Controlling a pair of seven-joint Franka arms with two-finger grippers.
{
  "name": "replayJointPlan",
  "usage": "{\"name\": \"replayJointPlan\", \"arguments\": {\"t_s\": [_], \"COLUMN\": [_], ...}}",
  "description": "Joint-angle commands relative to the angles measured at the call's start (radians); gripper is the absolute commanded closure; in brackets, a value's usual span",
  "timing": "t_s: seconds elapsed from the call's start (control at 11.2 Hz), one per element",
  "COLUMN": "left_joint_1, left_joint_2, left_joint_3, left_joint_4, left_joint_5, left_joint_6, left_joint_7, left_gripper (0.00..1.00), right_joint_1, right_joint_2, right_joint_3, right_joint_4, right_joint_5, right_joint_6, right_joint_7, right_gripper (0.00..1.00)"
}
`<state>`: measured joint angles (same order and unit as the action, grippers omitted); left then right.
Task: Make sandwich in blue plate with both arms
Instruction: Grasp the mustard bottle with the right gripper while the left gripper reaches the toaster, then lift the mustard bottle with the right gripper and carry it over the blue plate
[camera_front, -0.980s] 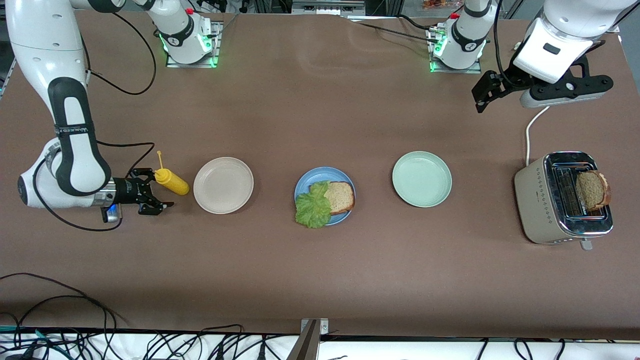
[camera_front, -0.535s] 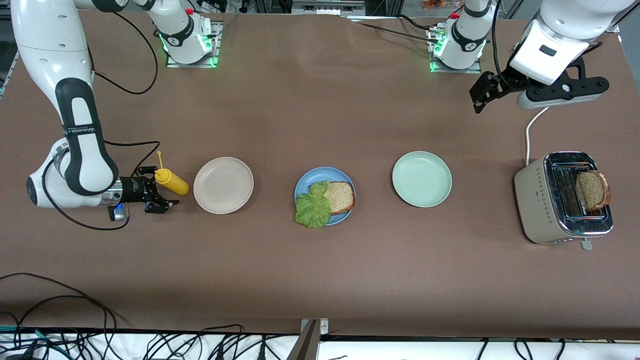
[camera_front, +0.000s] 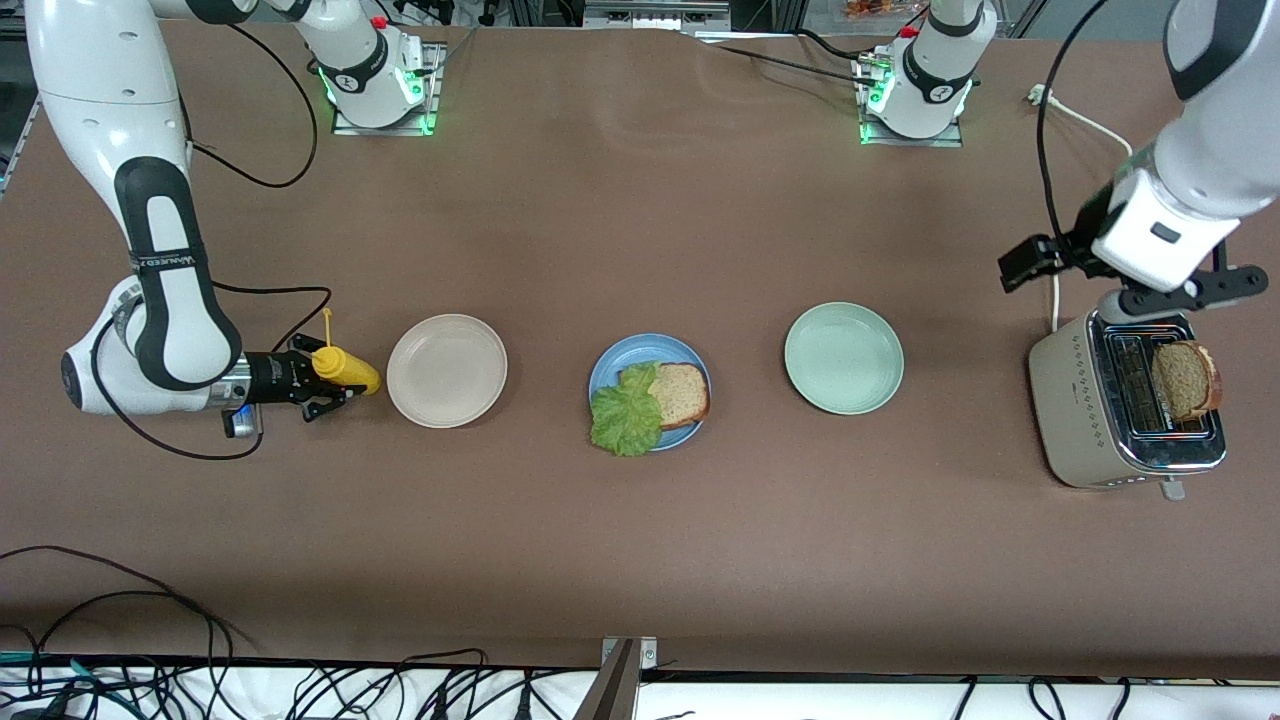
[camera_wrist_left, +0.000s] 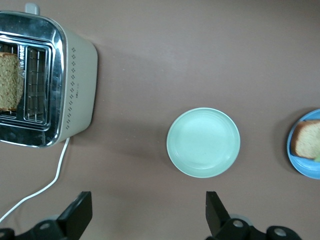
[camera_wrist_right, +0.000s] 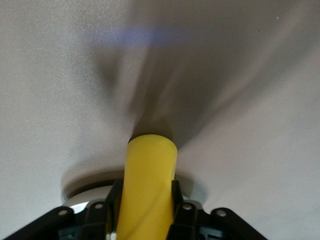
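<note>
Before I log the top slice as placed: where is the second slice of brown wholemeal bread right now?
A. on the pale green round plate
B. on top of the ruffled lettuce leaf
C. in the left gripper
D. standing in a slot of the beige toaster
D: the second brown bread slice stands in a slot of the beige toaster, while the open left gripper hangs empty above the table beside it.

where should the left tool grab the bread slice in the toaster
Grip the bread slice by its exposed upper half, coming straight down from above. It stands upright in the toaster slot, broad faces clear, so the open left tool can pinch across its thin dimension.
</note>
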<state>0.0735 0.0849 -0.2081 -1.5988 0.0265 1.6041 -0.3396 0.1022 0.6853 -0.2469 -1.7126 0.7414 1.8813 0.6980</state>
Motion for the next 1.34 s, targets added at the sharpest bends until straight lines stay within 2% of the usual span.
{"name": "replayJointPlan", "arguments": {"t_s": [0.0, 0.18, 0.45, 0.62, 0.98, 1.16, 1.25], "left_joint_1": [0.066, 0.086, 0.086, 0.077, 0.075, 0.077, 0.077], "left_joint_2": [0.068, 0.093, 0.093, 0.093, 0.093, 0.093, 0.091], "left_joint_3": [0.001, -0.001, -0.005, -0.008, -0.014, -0.014, -0.014], "left_joint_4": [0.051, 0.053, 0.053, 0.053, 0.068, 0.068, 0.068], "left_joint_5": [0.07, 0.082, 0.073, 0.069, 0.069, 0.067, 0.061], "left_joint_6": [0.043, 0.06, 0.06, 0.06, 0.06, 0.06, 0.06], "left_joint_7": [0.091, 0.096, 0.084, 0.079, 0.079, 0.08, 0.08], "left_gripper": [0.0, 0.0, 0.0, 0.0, 0.0, 0.0, 0.0], "right_joint_1": [0.004, 0.013, 0.04, 0.105, 0.191, 0.252, 0.287], "right_joint_2": [-0.023, -0.044, -0.095, -0.121, -0.118, -0.119, -0.113], "right_joint_3": [0.0, 0.0, 0.002, 0.002, 0.002, 0.002, 0.002], "right_joint_4": [-0.018, -0.001, 0.039, 0.085, 0.246, 0.269, 0.29], "right_joint_5": [0.007, -0.046, -0.158, -0.272, -0.39, -0.405, -0.448], "right_joint_6": [0.022, 0.025, 0.019, 0.018, -0.076, -0.096, -0.096], "right_joint_7": [0.056, 0.067, 0.203, 0.387, 0.742, 0.851, 0.939], "right_gripper": [1.0, 1.0, 1.0, 1.0, 1.0, 1.0, 1.0]}}
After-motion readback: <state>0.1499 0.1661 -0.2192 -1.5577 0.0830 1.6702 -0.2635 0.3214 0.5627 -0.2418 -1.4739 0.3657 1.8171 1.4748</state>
